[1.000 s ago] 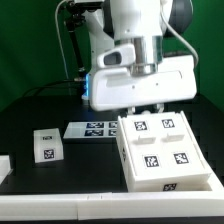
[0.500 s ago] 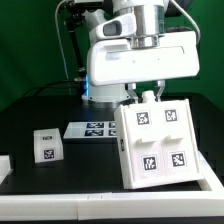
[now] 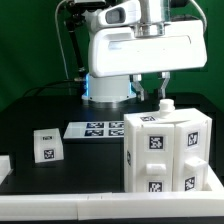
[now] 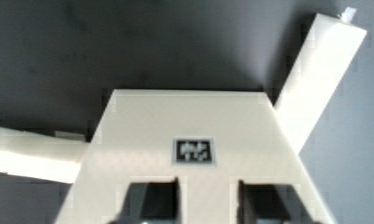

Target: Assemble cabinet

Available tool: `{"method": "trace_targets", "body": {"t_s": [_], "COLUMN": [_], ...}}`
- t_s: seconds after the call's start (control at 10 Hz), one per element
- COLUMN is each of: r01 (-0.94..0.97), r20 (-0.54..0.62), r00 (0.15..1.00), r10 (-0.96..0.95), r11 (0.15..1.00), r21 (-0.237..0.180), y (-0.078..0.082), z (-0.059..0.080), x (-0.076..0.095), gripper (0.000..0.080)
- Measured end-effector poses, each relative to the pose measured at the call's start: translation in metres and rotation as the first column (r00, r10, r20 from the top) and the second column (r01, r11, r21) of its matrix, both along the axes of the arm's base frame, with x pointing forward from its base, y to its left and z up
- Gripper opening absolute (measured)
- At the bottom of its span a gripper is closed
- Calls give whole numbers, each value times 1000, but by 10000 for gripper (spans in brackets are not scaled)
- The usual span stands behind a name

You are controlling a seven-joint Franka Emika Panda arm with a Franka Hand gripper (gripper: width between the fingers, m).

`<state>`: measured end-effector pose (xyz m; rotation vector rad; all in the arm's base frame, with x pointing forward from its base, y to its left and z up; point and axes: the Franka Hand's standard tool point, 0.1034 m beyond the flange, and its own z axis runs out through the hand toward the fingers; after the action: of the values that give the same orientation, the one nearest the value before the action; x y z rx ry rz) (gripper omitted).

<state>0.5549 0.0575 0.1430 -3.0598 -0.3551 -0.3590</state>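
Observation:
The cabinet (image 3: pixel 165 150) is a large white boxy body with several black-and-white tags. It stands upright on the black table at the exterior view's right. My gripper (image 3: pixel 160 100) is right above it, with its fingers at the cabinet's top edge. In the wrist view the cabinet (image 4: pixel 184 120) fills the middle and shows one tag. My gripper (image 4: pixel 207 205) has a white part of the cabinet below its two dark fingers (image 4: pixel 166 205), but it is not shut on the cabinet.
A small white tagged block (image 3: pixel 45 145) sits at the exterior view's left. The marker board (image 3: pixel 95 129) lies flat behind it. Another white piece (image 3: pixel 4 165) shows at the left edge. The wrist view shows a long white strip (image 4: pixel 317 80) beside the cabinet.
The cabinet has swung from lying tilted with its tagged face up to standing upright. My gripper has risen with it, and is just above its top edge.

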Motion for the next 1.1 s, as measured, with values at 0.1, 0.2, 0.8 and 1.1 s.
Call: {"method": "trace_targets", "body": {"t_s": [0.1,0.2,0.8,1.1], "r01": [0,0,-61,-83], "r20": [0,0,-39,-96], "r00": [1000,1000,997,992], "r10": [0,0,59,77], "r11": [1000,1000,997,995], "r21": [0,0,-40,-60], "y": [0,0,-55,-117], "z": [0,0,-45,-60], "x": [0,0,-62,-87], "gripper": [143,143,764,798]}}
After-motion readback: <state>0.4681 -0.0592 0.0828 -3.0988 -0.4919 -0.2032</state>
